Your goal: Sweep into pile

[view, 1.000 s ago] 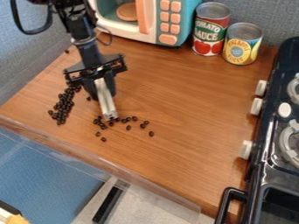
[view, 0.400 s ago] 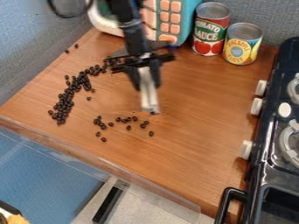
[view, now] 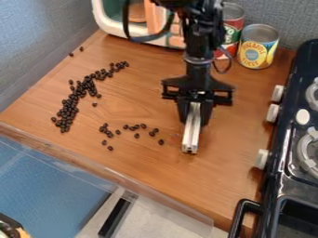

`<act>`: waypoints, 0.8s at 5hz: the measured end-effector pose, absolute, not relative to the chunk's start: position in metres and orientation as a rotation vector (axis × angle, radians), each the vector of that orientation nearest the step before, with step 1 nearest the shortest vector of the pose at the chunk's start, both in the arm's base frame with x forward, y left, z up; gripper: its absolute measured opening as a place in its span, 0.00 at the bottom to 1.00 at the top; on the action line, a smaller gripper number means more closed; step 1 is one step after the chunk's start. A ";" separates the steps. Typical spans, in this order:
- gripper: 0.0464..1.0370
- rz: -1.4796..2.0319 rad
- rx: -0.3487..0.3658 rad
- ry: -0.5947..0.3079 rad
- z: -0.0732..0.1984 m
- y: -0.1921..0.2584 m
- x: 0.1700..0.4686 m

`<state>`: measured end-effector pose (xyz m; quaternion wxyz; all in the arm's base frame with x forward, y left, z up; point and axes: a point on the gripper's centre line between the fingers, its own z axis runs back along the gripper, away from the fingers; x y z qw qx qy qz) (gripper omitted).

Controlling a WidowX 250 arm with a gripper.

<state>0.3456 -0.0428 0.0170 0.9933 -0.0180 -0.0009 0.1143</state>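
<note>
One gripped bar (view: 192, 132), shifted nearer stove (view: 287, 104)

Arm (view: 199, 51) hangs from top edge, right of centre; gripper (view: 194, 122) points down near mid-frame, fingers clamped.

Left of the stove (view: 288, 186), the gripper (view: 194, 122) holds a pale bar (view: 190, 139); farther left of it lie scattered beans (view: 152, 134), then a longer trail (view: 64, 111); cans (view: 258, 46) stand near its far corner.
</note>
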 end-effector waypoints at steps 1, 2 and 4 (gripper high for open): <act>0.34 0.186 -0.019 0.013 0.011 -0.045 0.343; 0.34 0.148 0.016 0.012 0.008 -0.041 0.340; 0.34 0.164 0.026 0.049 0.006 -0.008 0.329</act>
